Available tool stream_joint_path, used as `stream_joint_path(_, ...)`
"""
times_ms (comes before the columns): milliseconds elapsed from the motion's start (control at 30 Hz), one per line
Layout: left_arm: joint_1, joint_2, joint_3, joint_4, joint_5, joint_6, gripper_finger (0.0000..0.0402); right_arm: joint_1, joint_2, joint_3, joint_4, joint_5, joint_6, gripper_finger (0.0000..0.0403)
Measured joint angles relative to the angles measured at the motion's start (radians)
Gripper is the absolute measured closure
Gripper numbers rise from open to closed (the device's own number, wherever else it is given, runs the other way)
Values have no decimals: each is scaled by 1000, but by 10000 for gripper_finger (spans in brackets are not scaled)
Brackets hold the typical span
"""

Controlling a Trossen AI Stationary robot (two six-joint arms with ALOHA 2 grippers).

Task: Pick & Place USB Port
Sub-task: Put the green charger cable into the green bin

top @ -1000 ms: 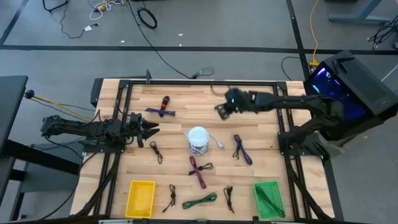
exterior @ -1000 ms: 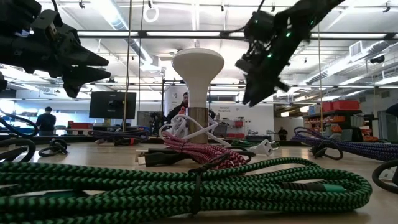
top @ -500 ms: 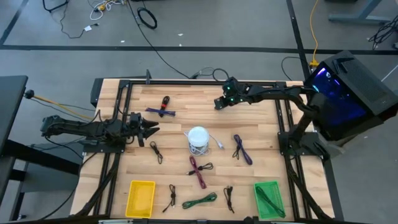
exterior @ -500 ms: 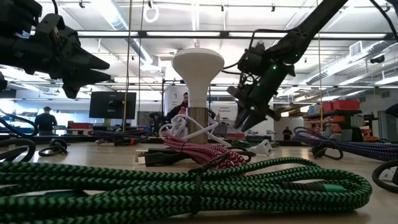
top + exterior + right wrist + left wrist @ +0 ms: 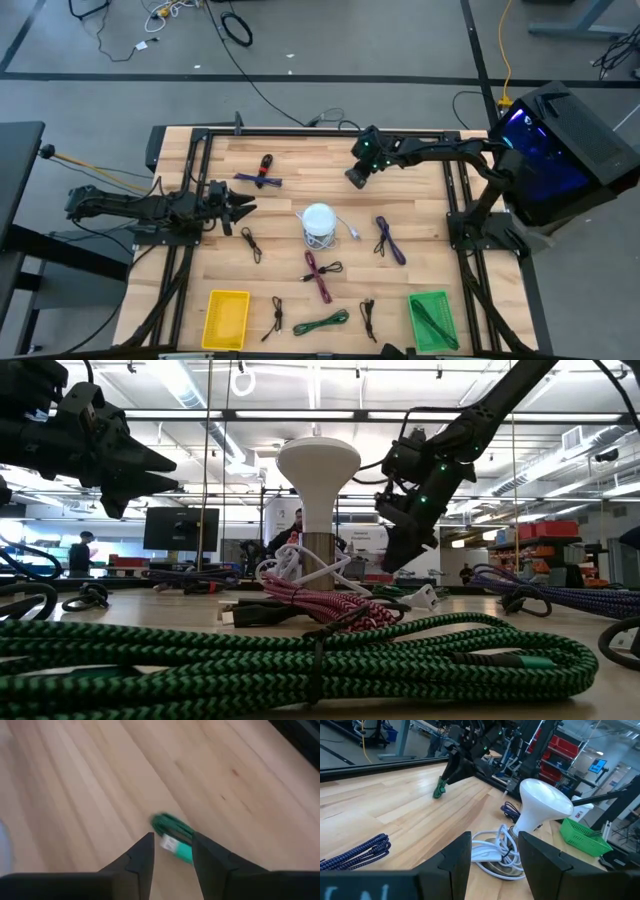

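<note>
On the far part of the wooden table [image 5: 420,215], right of the middle, a small green USB cable [image 5: 173,832] lies bunched on the pale planks, its braided green cord coiled tight and a lighter teal plug end sticking out toward the right gripper [image 5: 172,854]. That gripper hangs directly above it at the end of the outstretched right arm, its two dark, flat-sided fingers [image 5: 142,857] parted with a narrow gap between them; the cable shows in that gap, and I cannot tell whether the fingertips touch it. From the left wrist view the same green bundle [image 5: 440,788] sits at the tip of the dark gripper against the smooth wood grain. Nearer the middle of the table stands a white mushroom-shaped lamp [image 5: 318,220] with a glossy domed head and a loose white cord around its base. A purple braided cable [image 5: 388,240] lies to its right, a red-and-black one [image 5: 320,272] in front. The left gripper [image 5: 246,209] waits over the table's left side, its pointed fingers spread apart and empty. A yellow basket [image 5: 226,318] and a green basket [image 5: 432,320] of slatted plastic sit at the near edge.
</note>
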Motion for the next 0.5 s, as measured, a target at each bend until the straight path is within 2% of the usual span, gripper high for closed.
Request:
stream_joint_path(100, 0, 0, 0, 0, 0, 4, 234, 7, 0, 0, -26, 67, -34, 271)
stream_joint_path(233, 0, 0, 0, -1, -1, 25, 234, 13, 0, 0, -29, 43, -57, 263)
stream_joint_path(500, 0, 0, 0, -2, -3, 26, 234, 54, 0, 0, -41, 98, -110, 230)
